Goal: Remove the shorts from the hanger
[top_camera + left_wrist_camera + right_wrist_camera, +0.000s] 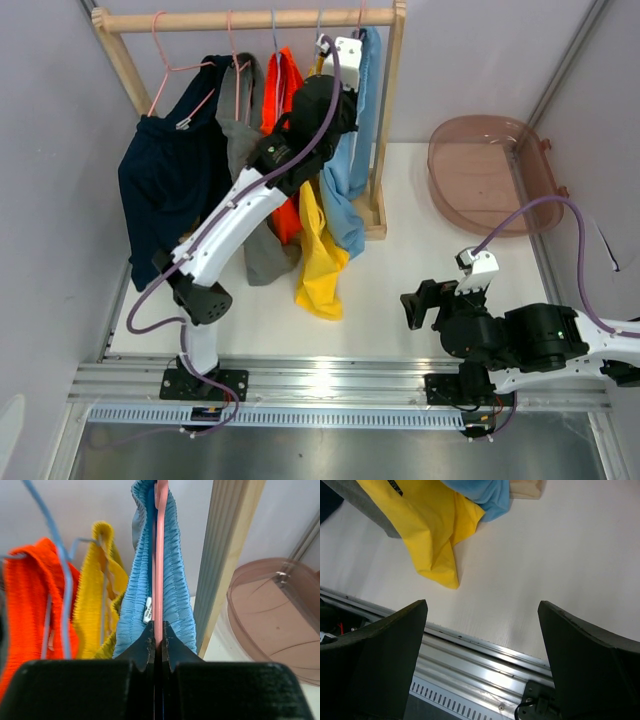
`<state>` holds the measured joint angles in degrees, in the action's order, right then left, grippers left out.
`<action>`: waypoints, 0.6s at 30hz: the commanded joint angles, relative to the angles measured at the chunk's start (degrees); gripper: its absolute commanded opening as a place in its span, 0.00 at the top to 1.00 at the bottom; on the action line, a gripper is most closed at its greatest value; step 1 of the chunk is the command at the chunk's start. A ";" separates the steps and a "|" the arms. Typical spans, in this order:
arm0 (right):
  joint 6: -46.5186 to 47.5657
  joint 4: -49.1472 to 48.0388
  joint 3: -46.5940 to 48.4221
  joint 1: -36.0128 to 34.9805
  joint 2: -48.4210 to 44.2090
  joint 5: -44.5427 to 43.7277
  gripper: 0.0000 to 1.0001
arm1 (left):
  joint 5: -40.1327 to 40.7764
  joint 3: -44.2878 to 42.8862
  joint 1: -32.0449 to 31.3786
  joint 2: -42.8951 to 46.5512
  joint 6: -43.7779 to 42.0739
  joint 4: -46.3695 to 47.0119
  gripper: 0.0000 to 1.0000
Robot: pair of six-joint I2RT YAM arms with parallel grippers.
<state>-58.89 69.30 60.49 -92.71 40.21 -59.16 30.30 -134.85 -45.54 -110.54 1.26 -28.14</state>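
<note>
1. The left gripper [159,636] is pinched tight on the pink hanger [160,555], just left of the rack's wooden post [225,555]. The light blue shorts [177,580] hang by their waistband over that hanger, with a fold on each side of the fingertips.
2. The grip looks to be on the hanger, not on cloth. I judge its best use is to hold the hanger steady while the shorts slide off.
3. The right gripper [481,605] stands wide and empty, high over the table well in front of the post, so it is free to pull the blue cloth.
4. Draw the cloth down and away from the post, clear of the yellow shorts [97,580] further left of it. Snagging is the risk.
</note>
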 commanded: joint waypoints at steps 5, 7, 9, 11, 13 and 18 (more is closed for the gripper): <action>0.71 -3.20 1.03 0.16 1.10 -3.24 0.01 | -0.68 -5.69 -1.39 11.05 -4.07 2.05 1.00; 0.97 -2.42 1.73 0.16 1.45 -3.60 0.01 | -1.30 -4.82 -1.92 12.89 -2.67 -1.55 1.00; 1.32 -1.71 3.66 0.16 2.15 -4.56 0.01 | -3.31 -0.78 -2.27 16.21 -0.05 -5.67 1.00; 2.81 -1.45 5.51 0.16 2.51 -5.18 0.00 | -5.25 4.73 -3.06 19.38 1.55 -8.15 1.00; 7.71 -2.58 8.58 0.16 2.68 -6.05 0.01 | -6.49 12.04 -5.07 25.59 2.69 -9.73 1.00; 22.83 -11.89 13.77 0.25 2.60 -7.46 0.01 | -5.43 39.07 -8.86 40.64 6.89 -10.35 1.00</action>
<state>-46.98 64.66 70.17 -92.64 43.18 -62.74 25.89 -104.97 -52.95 -78.67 3.68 -39.51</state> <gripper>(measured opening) 0.993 0.039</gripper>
